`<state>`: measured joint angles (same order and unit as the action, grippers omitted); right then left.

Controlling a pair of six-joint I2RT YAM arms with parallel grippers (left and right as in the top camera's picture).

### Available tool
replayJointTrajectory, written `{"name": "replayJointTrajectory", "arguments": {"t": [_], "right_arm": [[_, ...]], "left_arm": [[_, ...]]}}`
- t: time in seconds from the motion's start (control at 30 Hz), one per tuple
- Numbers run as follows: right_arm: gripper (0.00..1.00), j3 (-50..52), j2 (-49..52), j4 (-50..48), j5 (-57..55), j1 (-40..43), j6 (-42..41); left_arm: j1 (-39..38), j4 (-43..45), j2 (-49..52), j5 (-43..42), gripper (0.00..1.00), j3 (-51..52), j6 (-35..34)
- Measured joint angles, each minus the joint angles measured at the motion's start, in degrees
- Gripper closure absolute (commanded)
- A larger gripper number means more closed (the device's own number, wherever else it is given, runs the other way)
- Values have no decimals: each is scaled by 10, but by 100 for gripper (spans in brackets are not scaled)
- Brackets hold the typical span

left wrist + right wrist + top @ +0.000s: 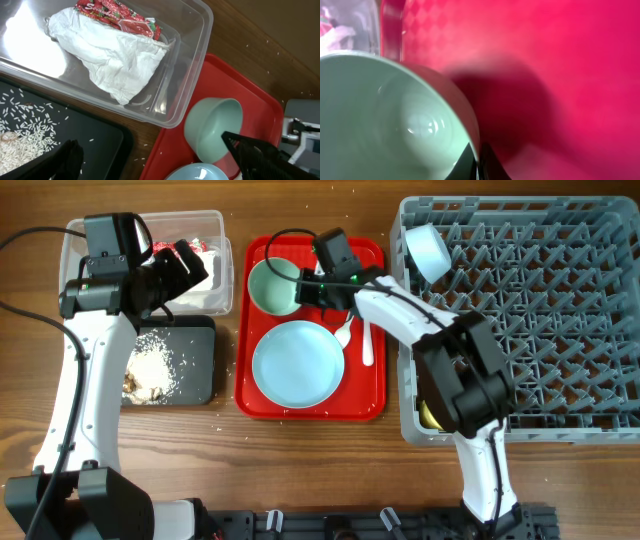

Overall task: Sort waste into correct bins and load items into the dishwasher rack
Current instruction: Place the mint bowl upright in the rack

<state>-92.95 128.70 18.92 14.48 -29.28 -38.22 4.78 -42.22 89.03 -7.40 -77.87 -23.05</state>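
The right hand (pixel 305 284) pinches narrowly the rim of the round pale blue-green bowl (pixel 272 286) on the flat red serving tray (pixel 370 395). The bowl looks light, stiff and slick, so a deeper rim grip seems safest. The left hand (pixel 195 266) gapes wide, empty.

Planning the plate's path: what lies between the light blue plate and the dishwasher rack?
Overhead view: a white spoon and fork on the red tray, then its rim.

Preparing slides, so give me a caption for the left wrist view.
Napkin and red wrapper in the clear tub, scraps on the black tray, bowl over the red tray.
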Motion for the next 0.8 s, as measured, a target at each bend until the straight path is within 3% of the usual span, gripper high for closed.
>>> {"name": "replayJointTrajectory", "arguments": {"t": [0.17,0.23,0.27,0.37,0.43,0.6,0.8], "right_arm": [[96,-7,-182,170,-143,66,61],[96,-22,-326,224,-292,110,80],[96,-33,-411,275,-421,126,90],[96,-42,-485,389,-591,122,100],[95,-23,-467,442,-661,122,95],[96,70,-364,450,-700,102,96],[96,81,-272,469,-784,65,152]], "left_arm": [[0,1,0,0,0,0,0],[0,1,0,0,0,0,0],[0,0,0,0,0,0,0],[0,1,0,0,0,0,0],[0,0,0,0,0,0,0],[0,0,0,0,0,0,0],[0,0,0,0,0,0,0]]}}
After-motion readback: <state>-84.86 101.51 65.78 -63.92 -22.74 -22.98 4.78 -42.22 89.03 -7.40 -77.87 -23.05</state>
